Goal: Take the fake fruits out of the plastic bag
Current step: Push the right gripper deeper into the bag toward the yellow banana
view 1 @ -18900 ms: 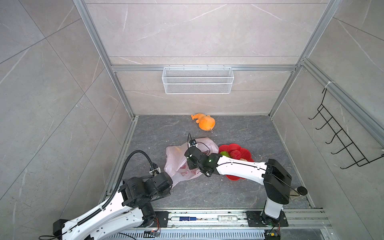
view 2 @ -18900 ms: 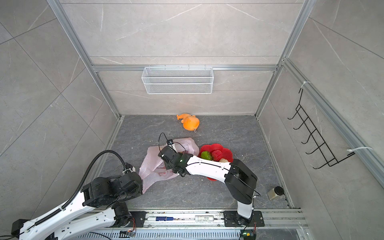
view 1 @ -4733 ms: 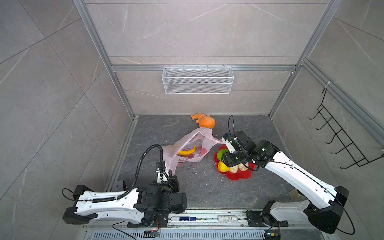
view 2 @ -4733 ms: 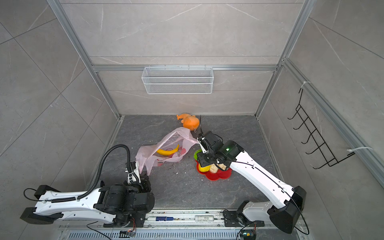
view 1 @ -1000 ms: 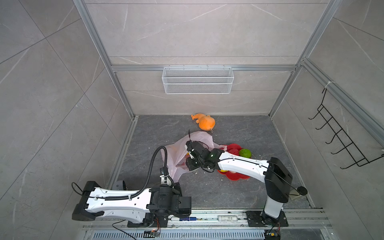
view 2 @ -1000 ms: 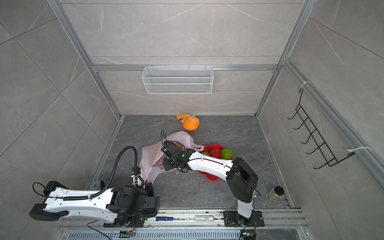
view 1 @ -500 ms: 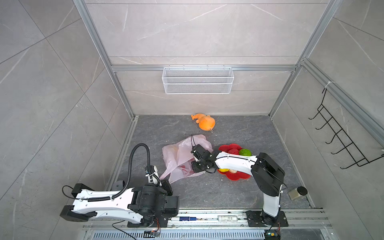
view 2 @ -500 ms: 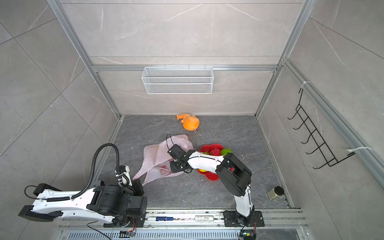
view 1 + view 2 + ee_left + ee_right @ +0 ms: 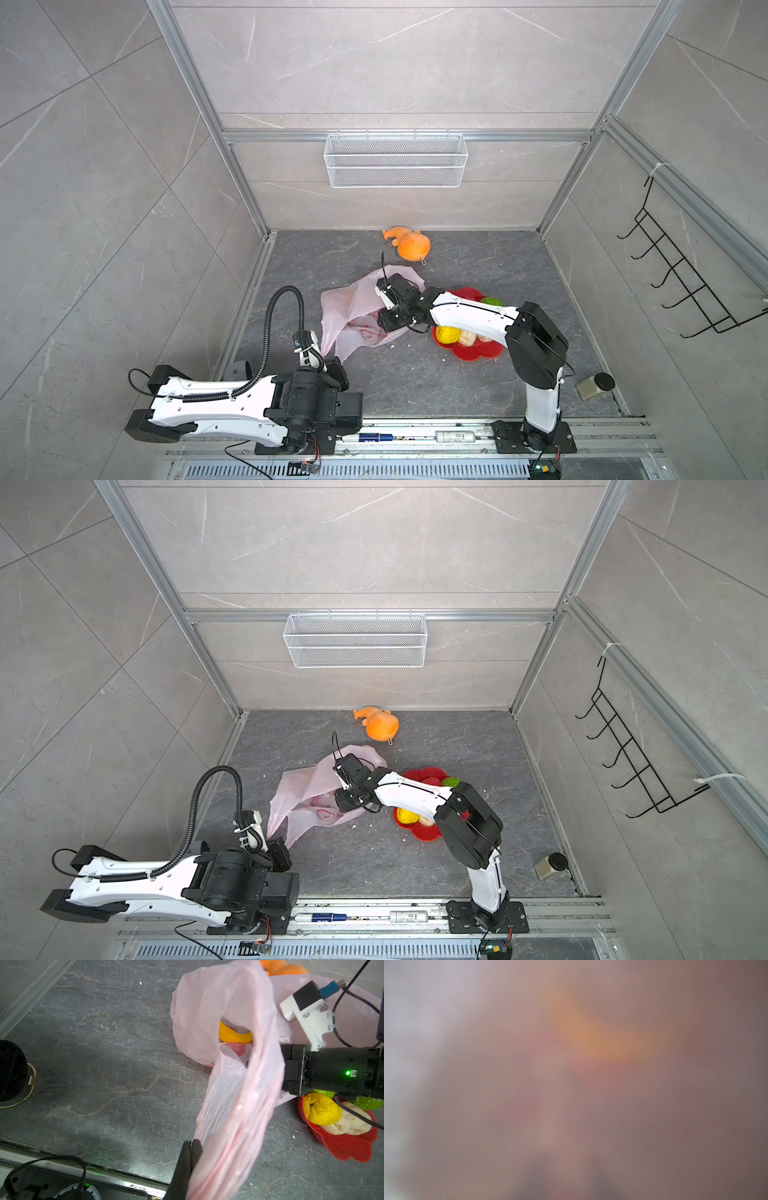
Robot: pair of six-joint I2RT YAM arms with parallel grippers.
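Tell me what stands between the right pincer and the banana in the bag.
Only the plastic bag itself. The right pincer has its tips hidden inside the mouth, the banana lies close by inside, and the right wrist view is hazed pink, so loose film may hang between them. The left pincer holds a handle taut.

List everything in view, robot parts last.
plastic bag: 1, pale pink, floor centre
banana: 1, yellow, inside bag
plate: 1, red, right of bag
yellow ball: 1, yellow, on plate
green ball: 1, green, on plate
beige lump: at least 1, beige, on plate
plush toy: 1, orange, by back wall
wire basket: 1, white, back wall
hook rack: 1, black, right wall
jar: 1, black-lidded, front right corner
left hand: 1, black, shut on bag edge
right hand: 1, black, in bag mouth, fingers hidden
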